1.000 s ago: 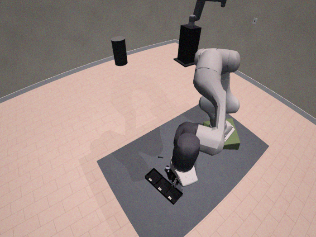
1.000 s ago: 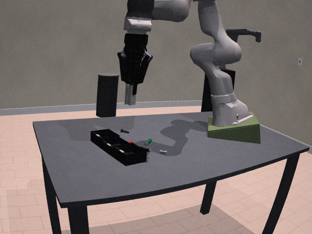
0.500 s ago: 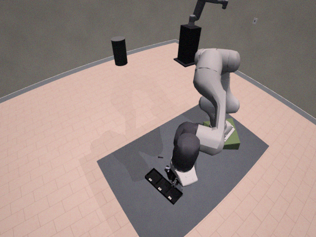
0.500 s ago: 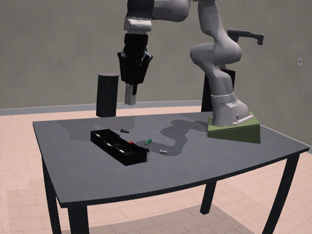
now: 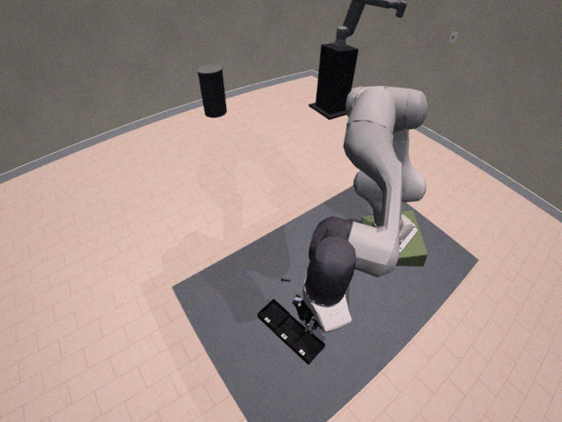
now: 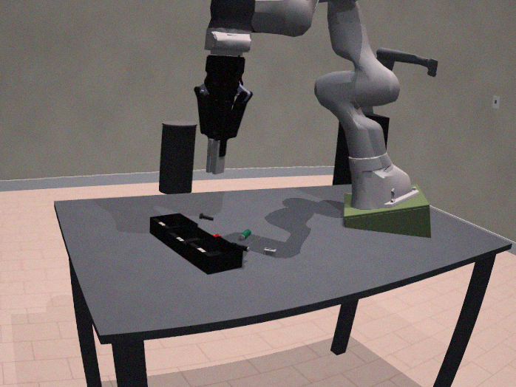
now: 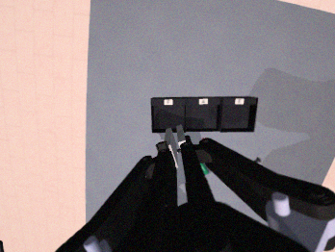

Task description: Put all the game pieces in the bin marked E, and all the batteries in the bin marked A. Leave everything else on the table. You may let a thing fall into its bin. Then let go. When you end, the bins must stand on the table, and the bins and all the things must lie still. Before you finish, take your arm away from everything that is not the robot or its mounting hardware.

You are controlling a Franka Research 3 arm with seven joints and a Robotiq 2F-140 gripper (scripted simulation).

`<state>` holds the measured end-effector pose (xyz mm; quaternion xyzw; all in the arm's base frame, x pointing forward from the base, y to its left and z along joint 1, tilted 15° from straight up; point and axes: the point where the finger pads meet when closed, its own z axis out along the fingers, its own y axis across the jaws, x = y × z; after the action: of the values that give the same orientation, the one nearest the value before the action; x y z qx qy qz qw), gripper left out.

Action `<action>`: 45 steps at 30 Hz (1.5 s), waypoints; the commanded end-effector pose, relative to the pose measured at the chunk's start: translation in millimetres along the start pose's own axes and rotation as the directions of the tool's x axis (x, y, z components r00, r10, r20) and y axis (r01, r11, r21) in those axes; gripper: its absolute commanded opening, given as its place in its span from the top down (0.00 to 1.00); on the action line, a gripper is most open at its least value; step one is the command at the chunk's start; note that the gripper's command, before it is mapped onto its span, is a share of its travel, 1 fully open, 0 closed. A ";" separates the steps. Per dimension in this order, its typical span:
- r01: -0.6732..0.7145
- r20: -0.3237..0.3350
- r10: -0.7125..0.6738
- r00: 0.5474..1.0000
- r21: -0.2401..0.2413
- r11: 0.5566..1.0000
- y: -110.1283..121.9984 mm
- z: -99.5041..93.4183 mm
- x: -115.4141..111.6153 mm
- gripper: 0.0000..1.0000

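Three joined black bins [image 5: 274, 328] [image 6: 183, 249] [image 7: 219, 115] on the table [image 5: 363, 341] [image 6: 312, 283] [image 7: 144, 58].
Nearly closed, the hand [image 5: 311, 324] [image 6: 214, 171] [image 7: 176, 135] hangs above, gripping nothing; a green cylinder [image 6: 245, 233] [image 7: 204, 168] lies right.

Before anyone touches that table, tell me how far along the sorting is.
It looks barely begun. Done: nothing I can confirm; no piece shows in the black bins, though their floors are dark. In hand: nothing seen; the gripper is closed above the table. Left: the green cylinder, likely a battery, lies outside the bins; I cannot identify the game pieces.
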<state>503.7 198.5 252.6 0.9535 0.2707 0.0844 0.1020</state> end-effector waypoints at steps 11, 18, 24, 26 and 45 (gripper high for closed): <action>-0.190 0.003 0.190 0.982 0.002 0.982 10.3 23.1 -20.8 0.81; -0.276 0.003 0.276 0.961 0.002 0.961 32.6 63.1 -56.9 0.81; -0.276 0.003 0.276 0.961 0.002 0.961 51.7 97.5 -87.8 0.81; -0.276 0.003 0.276 0.961 0.002 0.961 51.7 97.5 -87.8 0.81; -0.276 0.003 0.276 0.961 0.002 0.961 60.3 109.3 -94.6 0.81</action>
<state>476.5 82.4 151.4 0.9819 0.1389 0.0938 0.0883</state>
